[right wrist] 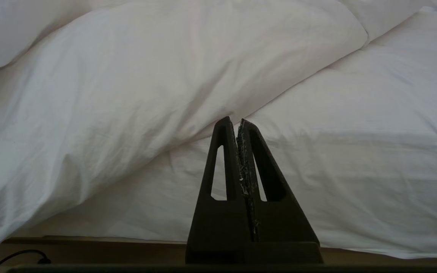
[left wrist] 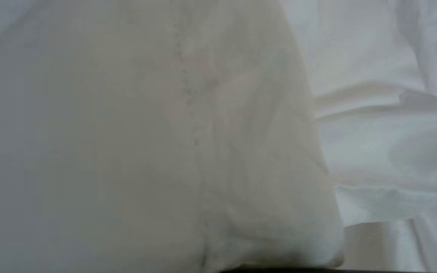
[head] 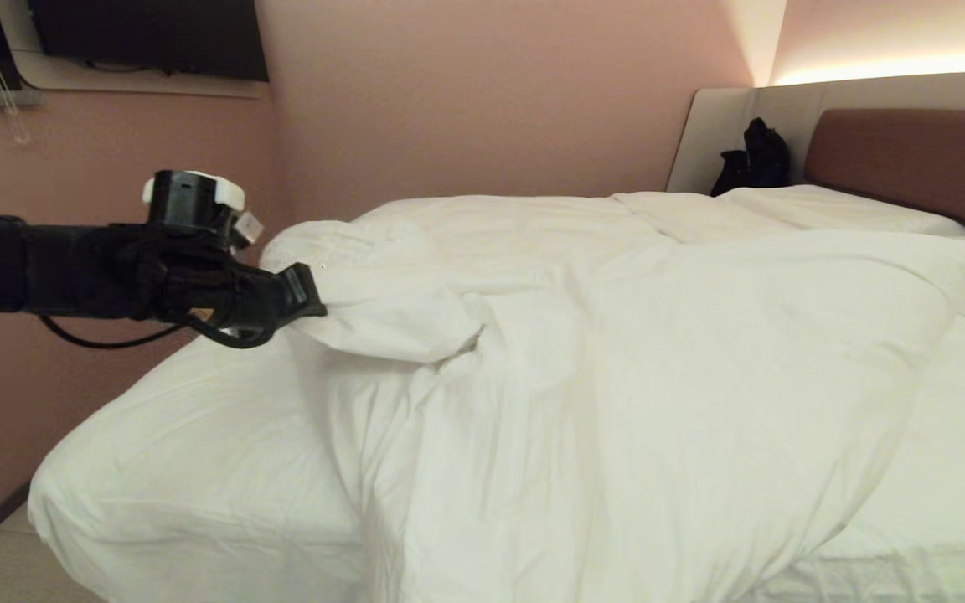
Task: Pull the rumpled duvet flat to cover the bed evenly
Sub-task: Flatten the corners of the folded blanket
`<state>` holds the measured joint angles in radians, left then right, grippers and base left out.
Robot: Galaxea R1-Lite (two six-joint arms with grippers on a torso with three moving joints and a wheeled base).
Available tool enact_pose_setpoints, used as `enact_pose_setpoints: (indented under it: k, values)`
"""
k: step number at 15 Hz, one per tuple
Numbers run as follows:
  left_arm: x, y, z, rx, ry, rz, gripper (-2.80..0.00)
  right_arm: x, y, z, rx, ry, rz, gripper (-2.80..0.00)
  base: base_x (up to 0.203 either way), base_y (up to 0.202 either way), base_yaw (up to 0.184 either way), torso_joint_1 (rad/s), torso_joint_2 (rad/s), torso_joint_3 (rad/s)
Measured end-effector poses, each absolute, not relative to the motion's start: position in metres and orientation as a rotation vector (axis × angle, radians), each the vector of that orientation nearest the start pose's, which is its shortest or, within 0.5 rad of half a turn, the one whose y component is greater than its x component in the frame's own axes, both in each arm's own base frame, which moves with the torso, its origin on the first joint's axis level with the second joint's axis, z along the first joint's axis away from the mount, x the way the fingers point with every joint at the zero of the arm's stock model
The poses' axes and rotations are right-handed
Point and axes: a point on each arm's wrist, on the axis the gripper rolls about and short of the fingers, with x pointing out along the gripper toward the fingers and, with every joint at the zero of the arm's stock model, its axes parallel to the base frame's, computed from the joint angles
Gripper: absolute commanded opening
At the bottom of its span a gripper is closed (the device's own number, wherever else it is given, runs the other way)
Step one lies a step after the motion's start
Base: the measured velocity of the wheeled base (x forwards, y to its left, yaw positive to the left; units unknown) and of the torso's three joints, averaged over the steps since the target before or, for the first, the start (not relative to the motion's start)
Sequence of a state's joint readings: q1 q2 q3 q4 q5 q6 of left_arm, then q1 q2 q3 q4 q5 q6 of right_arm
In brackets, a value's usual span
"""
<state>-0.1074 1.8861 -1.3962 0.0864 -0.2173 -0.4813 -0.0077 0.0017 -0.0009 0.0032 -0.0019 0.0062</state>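
From the head camera, the left gripper [head: 308, 295] reaches in from the left, fingers pinched on a corner of the duvet [head: 616, 335] and holding it lifted above the bare sheet [head: 198, 452] on the near left part of the bed [head: 910, 151]. The rest of the duvet lies bunched across the middle and right, spilling over the near edge. A dark bag [head: 755, 159] sits at the far headboard. The left wrist camera is filled with duvet [left wrist: 165, 144] fabric close up. On the right wrist camera, the right gripper [right wrist: 238, 125] hangs low beside the mattress, fingers pressed together, holding nothing, duvet [right wrist: 127, 94] draped above
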Motion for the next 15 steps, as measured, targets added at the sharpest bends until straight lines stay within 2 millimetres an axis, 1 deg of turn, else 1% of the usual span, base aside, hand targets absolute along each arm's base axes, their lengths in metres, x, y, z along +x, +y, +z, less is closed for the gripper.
enact_pose_setpoints:
  k: [2, 4, 5, 8, 10, 12, 15]
  values:
    - [0.339, -0.018, 0.231, -0.438, 0.583, -0.115, -2.80, -0.023, 0.000, 0.075, 0.007, 0.004, -0.010, -2.80, 0.000, 0.000, 0.000, 0.000, 0.00, 0.000]
    - [0.312, 0.015, 0.254, -0.400, 0.493, -0.043, -2.80, -0.023, 0.000, 0.075, 0.007, 0.004, -0.009, -2.80, 0.000, 0.000, 0.000, 0.000, 0.00, 0.000]
    - [0.299, 0.028, 0.265, -0.378, 0.452, -0.008, -2.80, -0.023, 0.000, 0.075, 0.007, 0.004, -0.009, -2.80, 0.000, 0.000, 0.000, 0.000, 0.00, 0.000]
    - [0.264, 0.057, 0.291, -0.316, 0.343, 0.081, -2.80, -0.023, 0.000, 0.076, 0.006, 0.004, -0.009, -2.80, 0.000, 0.000, 0.000, 0.000, 0.00, 0.000]
    - [0.239, 0.080, 0.302, -0.268, 0.288, 0.173, -2.80, -0.023, 0.000, 0.076, 0.006, 0.004, -0.009, -2.80, 0.000, 0.000, 0.000, 0.000, 0.00, 0.000]
    - [0.217, 0.091, 0.310, -0.220, 0.248, 0.242, -2.80, -0.023, 0.000, 0.075, 0.007, 0.004, -0.009, -2.80, 0.000, 0.000, 0.000, 0.000, 0.00, 0.000]
    - [0.193, 0.102, 0.320, -0.170, 0.203, 0.326, -2.80, -0.023, 0.000, 0.075, 0.007, 0.004, -0.009, -2.80, 0.000, 0.000, 0.000, 0.000, 0.00, 0.000]
